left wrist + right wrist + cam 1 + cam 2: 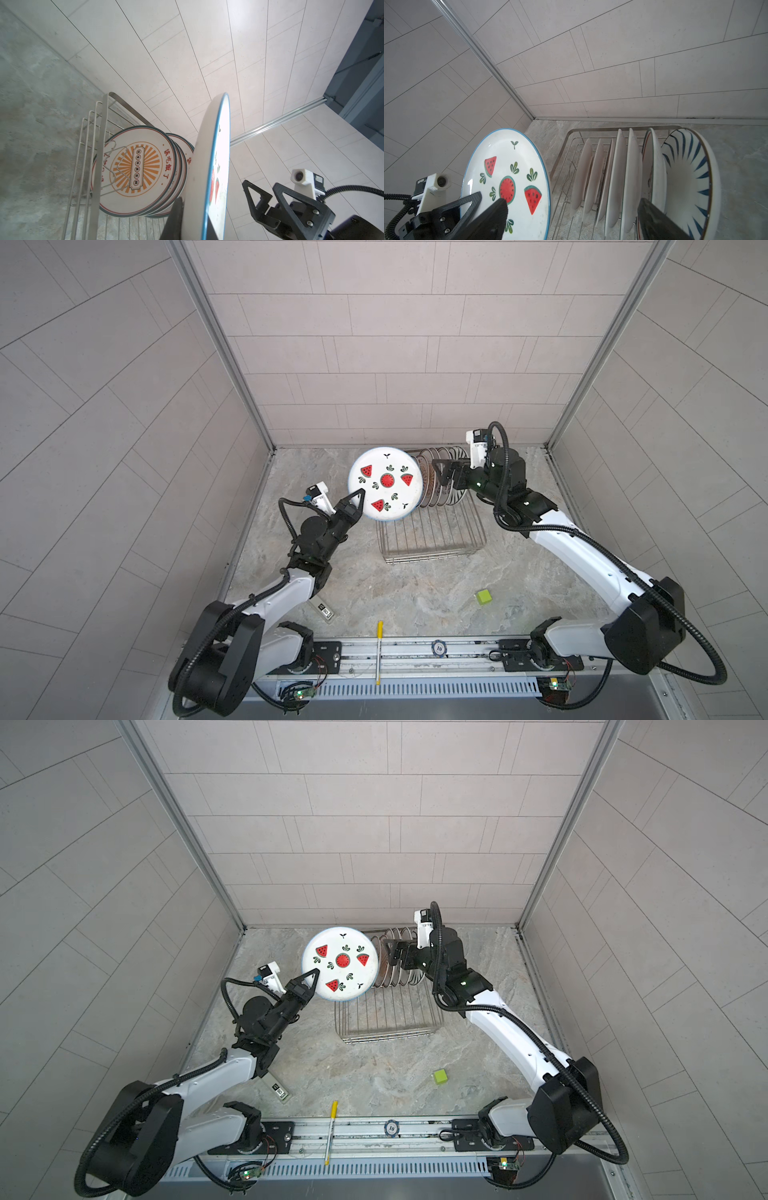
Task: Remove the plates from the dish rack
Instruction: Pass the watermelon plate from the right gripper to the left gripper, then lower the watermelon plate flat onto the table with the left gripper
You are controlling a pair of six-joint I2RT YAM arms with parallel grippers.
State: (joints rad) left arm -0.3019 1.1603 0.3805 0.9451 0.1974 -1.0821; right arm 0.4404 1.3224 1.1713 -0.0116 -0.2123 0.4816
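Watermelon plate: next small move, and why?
Probably swing the left gripper leftward, carrying the watermelon plate clear of the dish rack toward the table. Its jaws clamp the plate's rim, the plate hangs in the air, and the right gripper stands open, apart from it.

The left arm point(286, 591) and right arm point(582, 556) have white shells, black joints and ribbed black conduit point(505, 464). The right arm carries a green dot point(478, 484), perhaps a lamp. At the lower right of the left wrist view, the right gripper point(259, 184) has triangular open-frame fingers point(256, 196) and silver screws point(312, 217).
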